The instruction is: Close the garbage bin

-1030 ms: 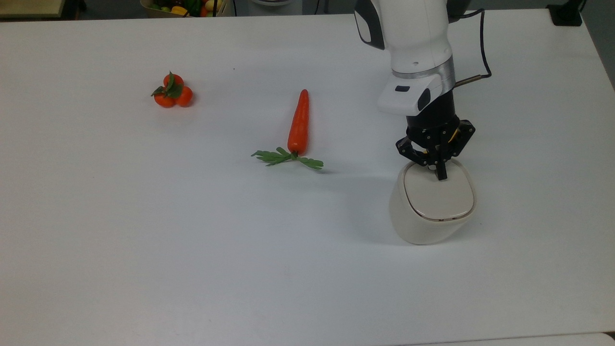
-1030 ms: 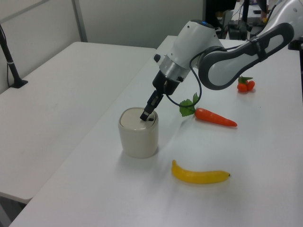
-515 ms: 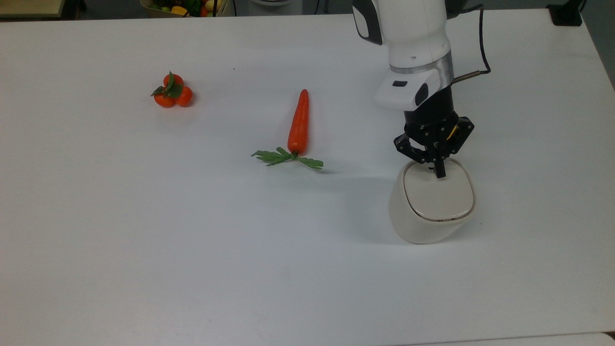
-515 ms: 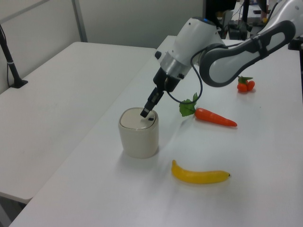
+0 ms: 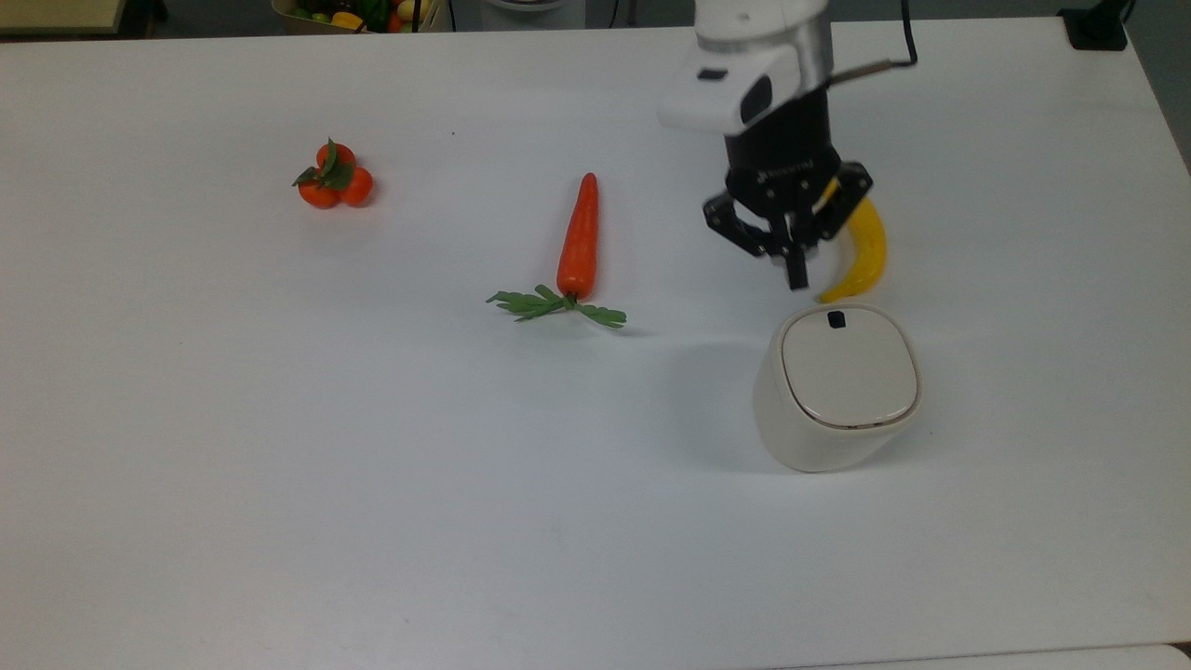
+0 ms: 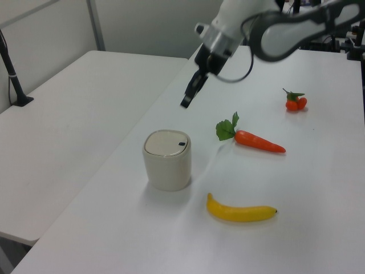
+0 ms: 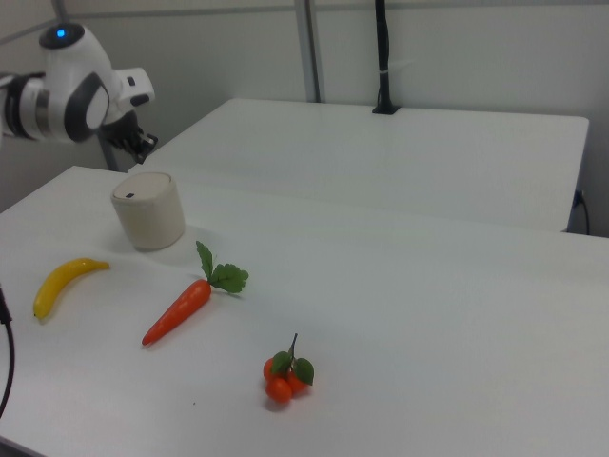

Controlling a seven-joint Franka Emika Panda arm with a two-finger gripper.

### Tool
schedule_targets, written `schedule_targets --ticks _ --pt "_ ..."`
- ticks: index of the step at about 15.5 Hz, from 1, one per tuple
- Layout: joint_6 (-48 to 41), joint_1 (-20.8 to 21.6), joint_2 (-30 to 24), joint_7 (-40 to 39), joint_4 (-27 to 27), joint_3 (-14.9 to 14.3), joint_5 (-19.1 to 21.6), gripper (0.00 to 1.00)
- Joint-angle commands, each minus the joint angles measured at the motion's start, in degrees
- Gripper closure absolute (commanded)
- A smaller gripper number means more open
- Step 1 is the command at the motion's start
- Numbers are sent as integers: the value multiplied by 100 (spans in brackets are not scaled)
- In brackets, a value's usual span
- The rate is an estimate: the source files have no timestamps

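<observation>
White table (image 5: pixel 279 465) in the top view: the gripper (image 5: pixel 796 276) has lifted off the garbage bin (image 5: pixel 837 391), fingers pressed together, lid flat, so it's basically closed. Left view: smooth cream rounded-square bin left of glossy banana (image 6: pixel 240 212) and carrot (image 6: pixel 258 141). Right view: bin sits beneath the arm.

Glossy white rounded arm shell (image 5: pixel 758 23), dark grey joint band in the left view. Silver metal ring above the white flange (image 5: pixel 721 88), which carries small black oval insets. Black two-finger gripper (image 5: pixel 796 275) on a black body with faint white lettering. Thin black cable (image 5: pixel 907 33) loops behind.
</observation>
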Motion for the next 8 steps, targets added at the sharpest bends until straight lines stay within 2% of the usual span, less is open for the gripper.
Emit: schedule_targets --ticks 1,3,5,7,8 --pt "-1330 -233 -833 64 -265 -4 -22 97" --pt "-2156 -269 -1202 20 -265 -100 -31 94" --pt "-2999 -295 -1527 -103 -265 -285 -31 86" --pt "-3660 -365 -1809 -138 -265 -452 -31 67" --pt "-3906 -392 -1950 -77 -265 -505 -22 52"
